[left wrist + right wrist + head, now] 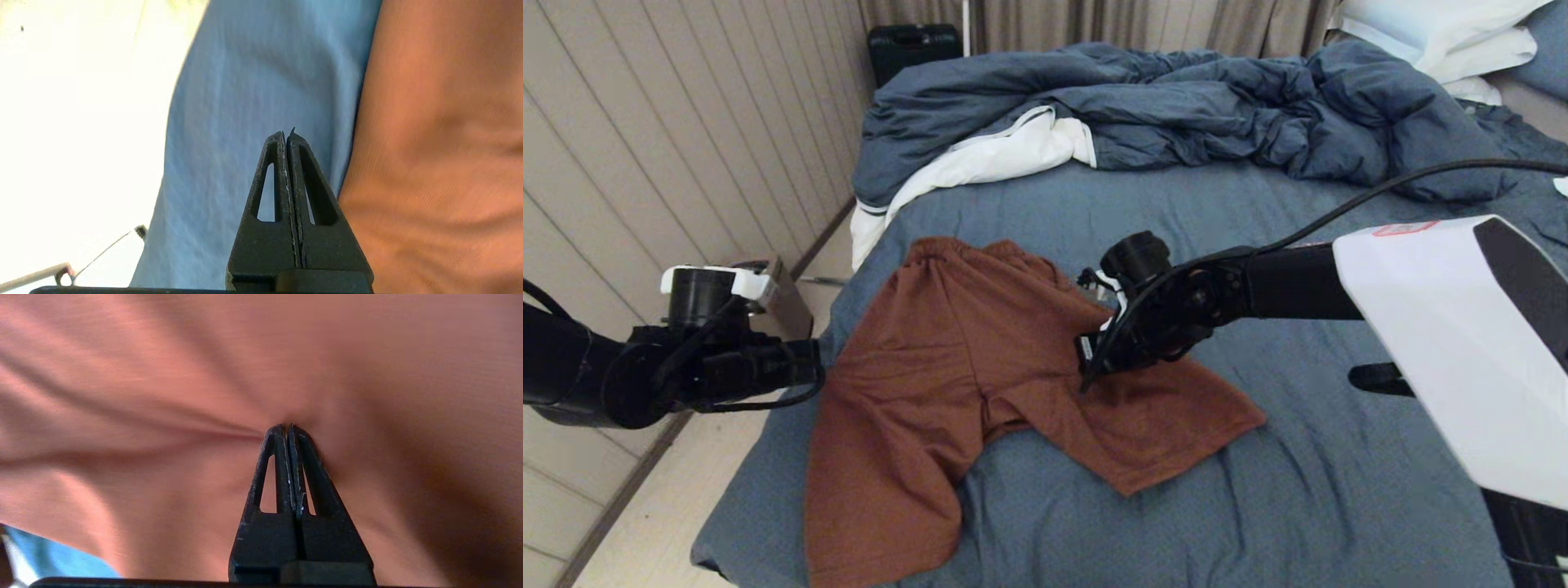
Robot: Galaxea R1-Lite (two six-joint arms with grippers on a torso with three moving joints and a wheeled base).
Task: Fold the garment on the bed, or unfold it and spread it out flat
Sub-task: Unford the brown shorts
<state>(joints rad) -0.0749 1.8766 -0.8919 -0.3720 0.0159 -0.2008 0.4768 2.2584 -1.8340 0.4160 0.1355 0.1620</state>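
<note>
The garment (947, 359), rust-brown shorts, lies opened out on the bed (1339, 457), waistband toward the duvet and both legs toward me. The left leg reaches the bed's near edge. My right gripper (1088, 377) is shut with its tips (289, 425) pressed onto the cloth (163, 375) near the right hip. Creases run to the tips, and no cloth shows between the jaws. My left gripper (817, 363) is shut and empty at the bed's left edge. In its wrist view the gripper (287, 132) hangs over blue sheet (253, 73), just beside the garment's edge (441, 143).
A rumpled blue duvet (1176, 106) with white lining fills the far part of the bed. White pillows (1445, 33) lie at the far right. A black case (913, 45) stands by the curtain. A panelled wall and pale floor (645, 506) run along the bed's left side.
</note>
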